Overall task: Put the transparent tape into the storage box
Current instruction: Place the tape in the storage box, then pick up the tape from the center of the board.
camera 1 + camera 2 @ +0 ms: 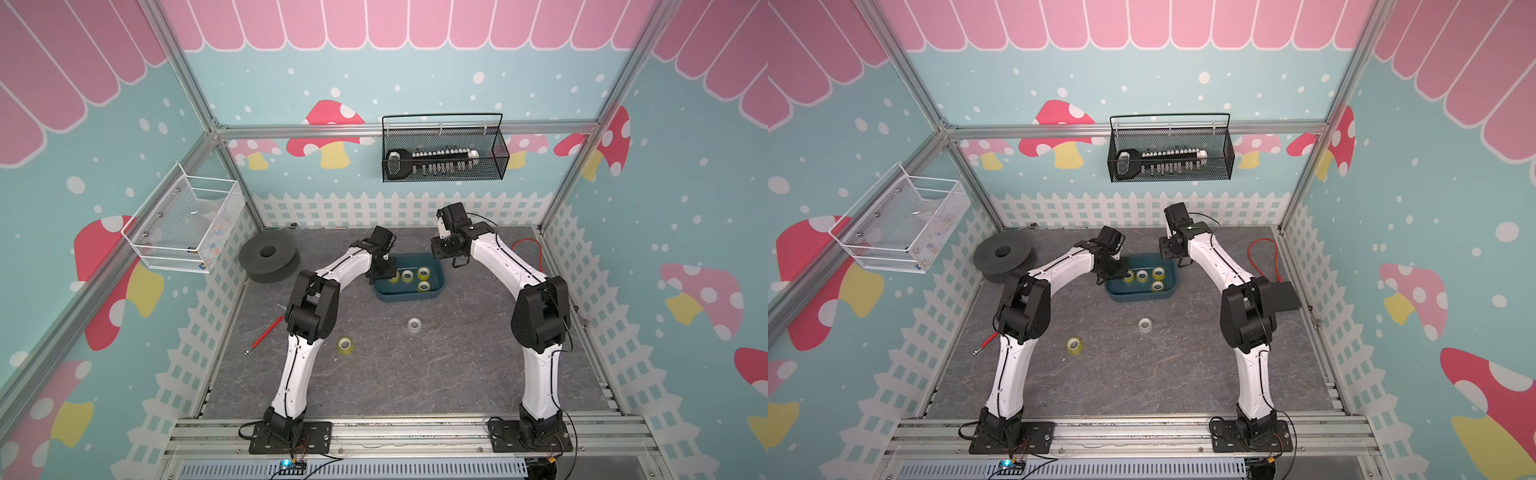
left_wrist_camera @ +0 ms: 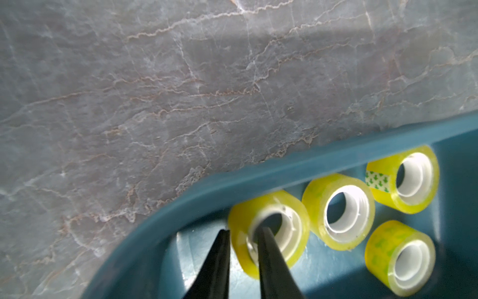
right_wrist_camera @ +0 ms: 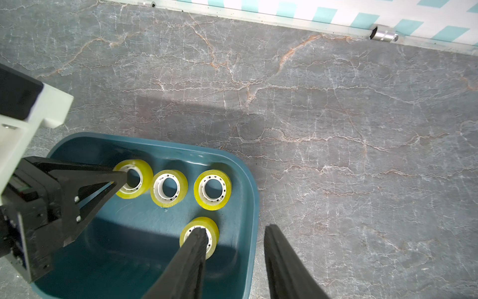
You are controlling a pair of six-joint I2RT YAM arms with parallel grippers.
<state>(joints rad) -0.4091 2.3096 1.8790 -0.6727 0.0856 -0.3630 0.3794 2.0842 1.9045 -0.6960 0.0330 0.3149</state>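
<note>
The storage box (image 1: pixel 409 296) (image 1: pixel 1138 296), a dark teal tub, sits at the back middle of the table and holds several yellow-tinted transparent tape rolls. My left gripper (image 2: pixel 243 230) (image 1: pixel 384 274) reaches down into its left end. Its fingers are slightly open and straddle the wall of one roll (image 2: pixel 240 214) (image 3: pixel 146 176), one finger inside the white core and one outside. That roll rests on the box floor. My right gripper (image 3: pixel 236 227) (image 1: pixel 459 262) hangs open and empty above the box's right rim (image 3: pixel 254 207). Two more rolls lie loose on the table, a yellow one (image 1: pixel 345 345) and a paler one (image 1: pixel 414 325).
A black spool (image 1: pixel 269 257) stands at the back left and a red-handled tool (image 1: pixel 266 332) lies beside the left arm. An orange cable (image 1: pixel 528 249) loops at the back right. A white mesh basket (image 1: pixel 187 224) and a black wire basket (image 1: pixel 444 153) hang on the walls.
</note>
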